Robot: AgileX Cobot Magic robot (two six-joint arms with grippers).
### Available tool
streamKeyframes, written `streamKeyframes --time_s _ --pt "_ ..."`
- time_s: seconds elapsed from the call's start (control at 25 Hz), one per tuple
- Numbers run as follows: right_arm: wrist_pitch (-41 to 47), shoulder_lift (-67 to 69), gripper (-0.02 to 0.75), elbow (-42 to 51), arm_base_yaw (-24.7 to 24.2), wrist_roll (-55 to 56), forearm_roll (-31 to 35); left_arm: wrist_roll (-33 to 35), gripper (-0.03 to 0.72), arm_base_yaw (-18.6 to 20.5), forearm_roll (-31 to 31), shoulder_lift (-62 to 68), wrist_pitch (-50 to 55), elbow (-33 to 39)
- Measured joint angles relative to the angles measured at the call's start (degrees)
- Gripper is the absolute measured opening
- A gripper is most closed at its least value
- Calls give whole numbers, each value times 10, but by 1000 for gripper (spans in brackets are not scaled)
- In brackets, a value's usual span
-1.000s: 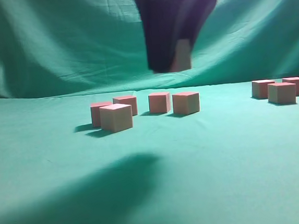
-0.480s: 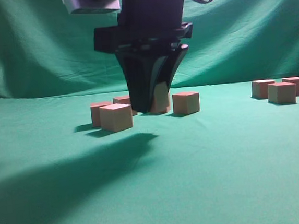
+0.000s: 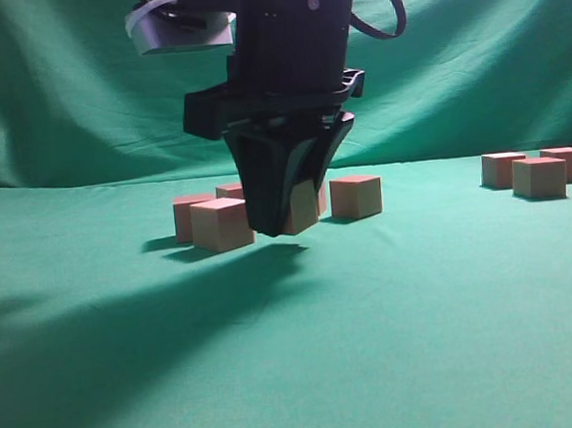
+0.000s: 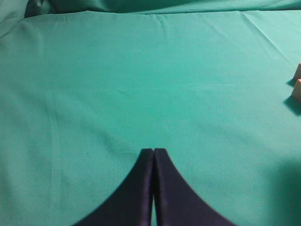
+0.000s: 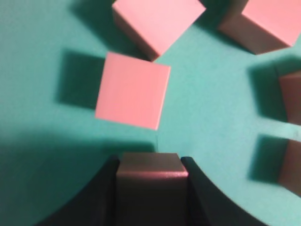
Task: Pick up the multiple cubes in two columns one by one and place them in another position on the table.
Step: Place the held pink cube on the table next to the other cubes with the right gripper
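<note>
the table [image 3: 457, 339] is lying flat under slightly wrinkled matte green cloth, with a draped green backdrop [image 3: 55, 94] hanging behind it in loose folds. in the left wrist view, the left gripper [image 4: 153, 155] is showing two smooth black tapered fingers pressed together with nothing between them, hovering over bare cloth; two cube corners [image 4: 297, 82] are just peeking in at the right edge.

in the exterior view, going left to right: a near-left cluster of cubes [image 3: 221, 224] is sitting on the table, small matte blocks with pinkish-red tops and tan-brown sides, sharp-edged. the right gripper [image 3: 285, 226], bulky glossy black, narrowing downward, is standing in front of the middle of this cluster and blocking part of it. its fingers are pinching a held cube [image 3: 303, 208] by the sides, bottom edge at or just above the cloth, cannot tell which. a dark shadow is spreading left across the cloth below it. just right of the gripper another cube [image 3: 356, 196] is resting free. well apart, at the far right edge, a second group of cubes [image 3: 539, 176] is sitting close together.

in the right wrist view, the held cube [image 5: 151, 186] is looking dark between the two black fingers [image 5: 203, 193], with other pink-topped cubes [image 5: 132, 90] lying beyond it, one tilted off square, the two nearest meeting at a corner, the others apart.
</note>
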Motion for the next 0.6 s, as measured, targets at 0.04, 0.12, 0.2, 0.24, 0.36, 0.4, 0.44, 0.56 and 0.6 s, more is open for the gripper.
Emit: streamKeyframes --time_s 0.04,0.12,0.2,0.24,0.36,0.4,0.44,0.56,0.6 --pt "0 0 260 0 0 0 0 0 0 0 0 0 0 0" --pt "-1 0 260 0 0 -1 4 0 0 0 0 0 0 0" --pt "-4 0 260 0 0 -1 9 0 0 0 0 0 0 0" --pt "-6 0 260 0 0 -1 12 0 0 0 0 0 0 0" --pt "-7 0 260 0 0 -2 15 0 0 0 0 0 0 0" --pt "-9 0 260 0 0 -2 15 0 0 0 0 0 0 0" --pt "-9 0 260 0 0 -2 15 0 0 0 0 0 0 0" --pt "-10 0 260 0 0 -2 16 0 0 0 0 0 0 0" --pt "-11 2 260 0 0 -2 16 0 0 0 0 0 0 0"
